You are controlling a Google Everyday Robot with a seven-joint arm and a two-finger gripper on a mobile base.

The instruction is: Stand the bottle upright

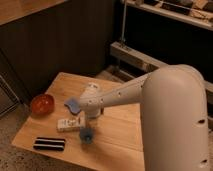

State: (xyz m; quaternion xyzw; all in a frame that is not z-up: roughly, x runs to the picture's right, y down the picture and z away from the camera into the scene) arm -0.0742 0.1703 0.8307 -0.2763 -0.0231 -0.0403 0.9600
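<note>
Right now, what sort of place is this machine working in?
Probably a lab or test room, not a home: a small wooden table set with props like the bottle, metal shelving behind, and a speckled floor. The arm's tool is right by the lying bottle.

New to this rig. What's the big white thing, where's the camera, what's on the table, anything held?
There is one camera, looking down along a robot's white arm; where it is mounted is unknown. At the arm's tip is a two-finger gripper, open and holding nothing, low over the wooden table. Just left of it in the picture, the white bottle lies on its side. Also on the table are an orange bowl, a small blue cup, a blue pad and a dark striped flat object.
</note>
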